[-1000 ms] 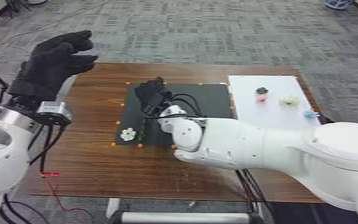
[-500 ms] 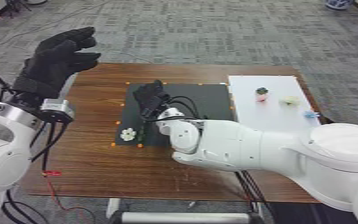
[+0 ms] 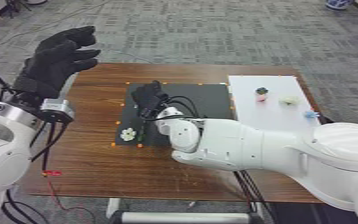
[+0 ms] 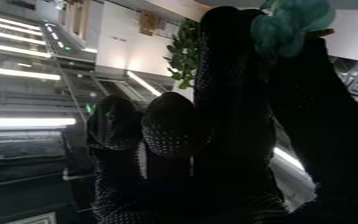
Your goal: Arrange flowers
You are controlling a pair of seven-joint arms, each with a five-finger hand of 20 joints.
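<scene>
Flowers, several, on and above the table (image 3: 91, 117). Teal bloom (image 4: 291, 27): at the fingertips of the right hand (image 3: 149, 96), pinched between finger and thumb, with the other fingers curled in. Leafy green sprig (image 4: 184, 55): seen beside the same fingers in the right wrist view; cannot tell whether attached to the bloom. Right hand placed over the left part of the black mat (image 3: 213, 100). White flower (image 3: 127, 134): lying at the mat's near left corner, beside dark green leaves (image 3: 141, 133).

White board (image 3: 255, 118), to the right of the mat, bearing four small pieces: dark green one (image 3: 262, 90), just beyond pink flower (image 3: 262, 98); pale yellow flower (image 3: 289, 100), to their right; blue flower (image 3: 311, 114), nearer the robot, by the board's right edge.

Left hand (image 3: 55, 65): raised at the table's far left, loosely open, thumb apart from fingers, holding nothing. Beyond the table: grey carpet (image 3: 184, 35).
</scene>
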